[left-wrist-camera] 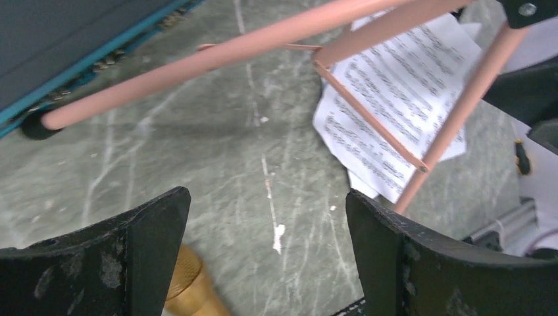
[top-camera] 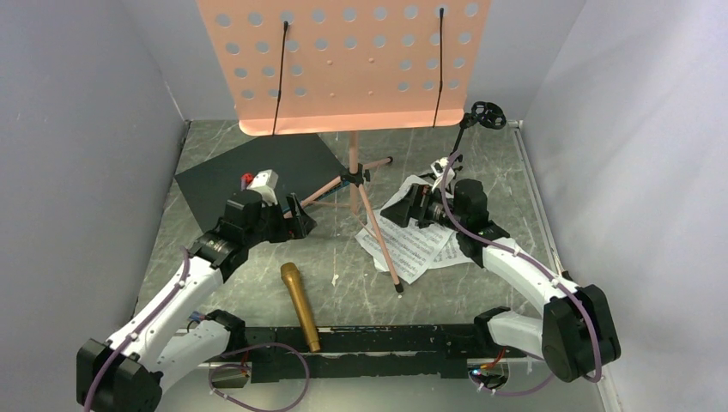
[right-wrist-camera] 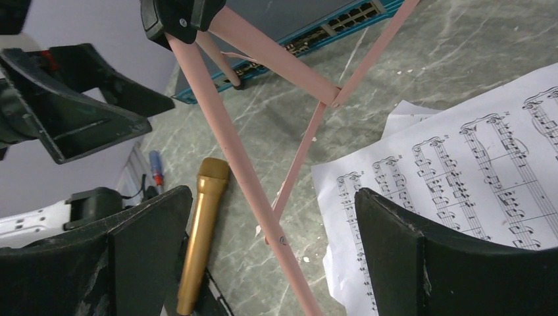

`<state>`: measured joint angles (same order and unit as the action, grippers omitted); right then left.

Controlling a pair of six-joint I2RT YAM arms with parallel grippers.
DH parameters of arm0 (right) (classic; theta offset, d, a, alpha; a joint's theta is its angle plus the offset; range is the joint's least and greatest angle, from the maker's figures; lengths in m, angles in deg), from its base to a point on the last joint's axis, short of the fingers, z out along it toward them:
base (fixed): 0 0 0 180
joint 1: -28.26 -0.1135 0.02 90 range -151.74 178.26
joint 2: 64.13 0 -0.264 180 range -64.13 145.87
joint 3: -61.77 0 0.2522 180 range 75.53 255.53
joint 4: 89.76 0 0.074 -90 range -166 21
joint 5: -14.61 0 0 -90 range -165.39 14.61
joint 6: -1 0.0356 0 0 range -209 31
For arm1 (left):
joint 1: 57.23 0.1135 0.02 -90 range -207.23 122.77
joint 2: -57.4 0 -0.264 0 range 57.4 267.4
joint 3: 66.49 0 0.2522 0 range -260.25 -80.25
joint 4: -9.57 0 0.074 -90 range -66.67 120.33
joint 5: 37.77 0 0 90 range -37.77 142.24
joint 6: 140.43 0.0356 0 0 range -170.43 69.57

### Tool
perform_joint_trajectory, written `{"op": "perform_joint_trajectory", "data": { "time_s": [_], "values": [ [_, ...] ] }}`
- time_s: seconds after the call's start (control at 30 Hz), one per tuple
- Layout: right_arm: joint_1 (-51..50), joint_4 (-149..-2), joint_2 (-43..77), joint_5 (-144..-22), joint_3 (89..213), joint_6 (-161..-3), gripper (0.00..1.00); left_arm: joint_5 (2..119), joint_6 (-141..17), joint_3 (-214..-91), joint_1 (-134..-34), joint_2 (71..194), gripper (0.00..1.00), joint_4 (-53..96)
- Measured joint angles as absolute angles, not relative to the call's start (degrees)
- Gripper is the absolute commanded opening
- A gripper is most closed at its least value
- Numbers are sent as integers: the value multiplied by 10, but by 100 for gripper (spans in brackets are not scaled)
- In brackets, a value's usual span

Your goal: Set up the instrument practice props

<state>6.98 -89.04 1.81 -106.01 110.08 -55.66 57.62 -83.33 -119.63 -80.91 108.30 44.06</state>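
The pink music stand is standing upright at 12 o'clock, with 1 leg crossing the 2 sheet-music pages lying at 4 o'clock. The right hand is hovering over them, spread and empty, probably to lift 1. The left hand is gaping empty. The gold microphone is lying at 6 o'clock, its long axis running 11 to 5, head at 11.

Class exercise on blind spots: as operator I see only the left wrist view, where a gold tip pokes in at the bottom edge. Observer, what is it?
Observer: A gold microphone, lying flat, its tail reaching the black bar at the near edge.
Operator: Is any holder for it around?
Observer: Yes, a small black mic stand rises at the back right, beside the pink perforated music stand.
Operator: And the right arm?
Observer: The right arm's fingers are open above the white sheet-music pages.
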Motion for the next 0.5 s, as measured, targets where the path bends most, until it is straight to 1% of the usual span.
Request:
{"op": "perform_joint_trajectory", "data": {
  "time_s": [0.13,0.27,0.4,0.5],
  "values": [
    [85,-905,18,-1089,1093,-540,99,642,-844,-1185,-809,1110,93,383],
    [90,-906,18,-1091,1092,-538,99,679,-851,-1176,-809,1112,93,345],
    [94,-890,18,-1078,1092,-540,99,693,-858,-1160,-809,1096,93,322],
    [98,-866,17,-1041,1090,-546,99,693,-861,-1146,-809,1078,93,317]
  ]
}}
